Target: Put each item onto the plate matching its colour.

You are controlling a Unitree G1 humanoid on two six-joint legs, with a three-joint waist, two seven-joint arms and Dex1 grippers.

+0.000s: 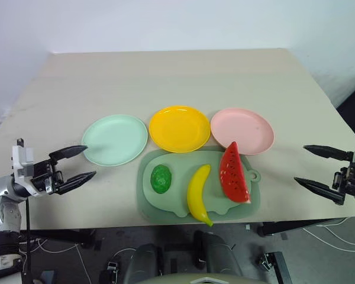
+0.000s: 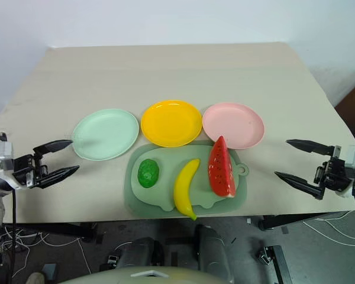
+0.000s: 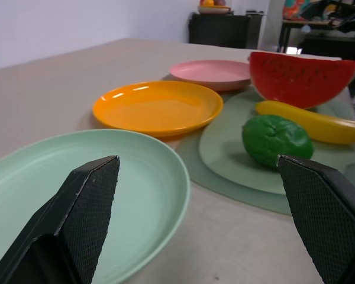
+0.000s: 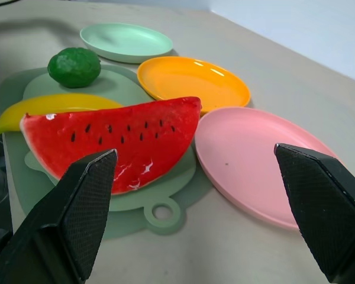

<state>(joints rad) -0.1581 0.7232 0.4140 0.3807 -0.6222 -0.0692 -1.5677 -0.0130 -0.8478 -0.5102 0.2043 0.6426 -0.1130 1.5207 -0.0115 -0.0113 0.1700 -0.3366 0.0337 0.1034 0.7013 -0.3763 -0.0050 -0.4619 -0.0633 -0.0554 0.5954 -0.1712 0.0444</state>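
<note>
The jaws of the left gripper point(image 1: 76, 163) stand wide apart with nothing between them, hovering level at the table's point(image 1: 165, 83) left edge and aimed inward; the jaws of the right gripper point(image 1: 308, 165) gape just as wide and empty at the opposite edge, facing back toward the left one. Nearest the left jaws lies the mint green plate point(image 1: 115, 139), bare, with the yellow plate point(image 1: 179, 128) just beyond it and the pink plate point(image 1: 242, 131) nearest the right jaws, the three in a row. Between the two pairs of jaws, on the near side of the plates, lies the sage-green pig-shaped mat point(image 1: 171, 204), carrying the dark-green ball point(image 1: 161, 178) toward the left jaws, the banana point(image 1: 198, 193) in the middle, and the watermelon wedge point(image 1: 233, 173) on its rind edge toward the right jaws.
</note>
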